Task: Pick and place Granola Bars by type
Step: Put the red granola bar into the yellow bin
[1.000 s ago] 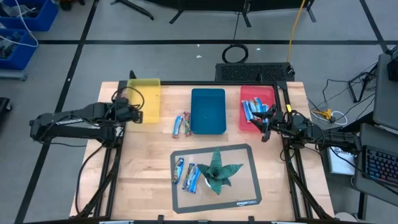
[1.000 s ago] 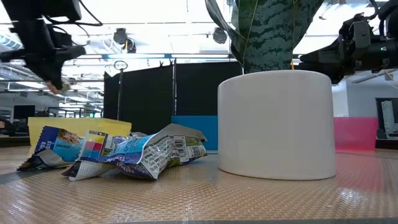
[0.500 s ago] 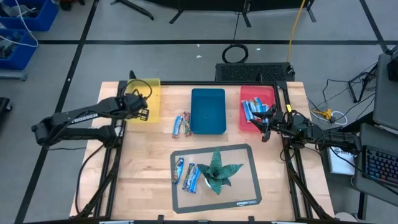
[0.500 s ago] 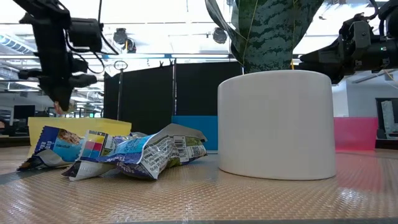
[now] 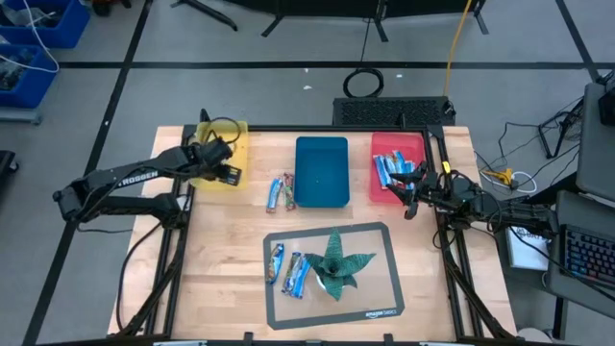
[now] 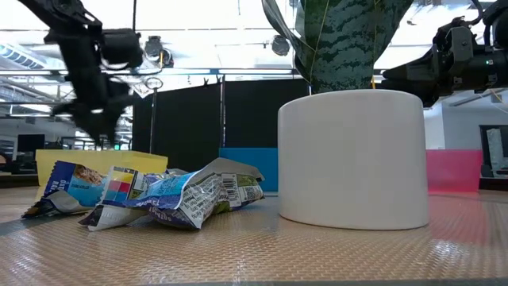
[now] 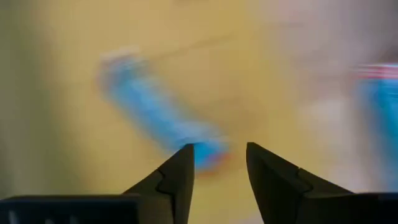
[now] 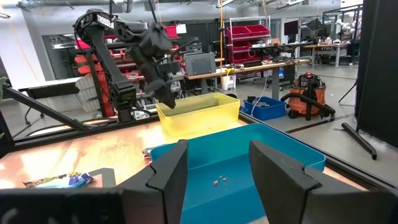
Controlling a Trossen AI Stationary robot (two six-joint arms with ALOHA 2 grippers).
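Hovering left claw (image 5: 223,170), yellow tray (image 5: 233,135)

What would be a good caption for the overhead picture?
Left gripper hovers over the yellow plastic tray; right gripper waits by the red tray.

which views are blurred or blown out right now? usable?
Left wrist view: heavy motion blur, a blue bar smears over the yellow tray; only the left hand is sharp. Low view: backlit by bright ceiling lights, arms silhouetted, white pot blocks much. High view: evenly lit, sharp. Right wrist view: sharp, blue tray clear.
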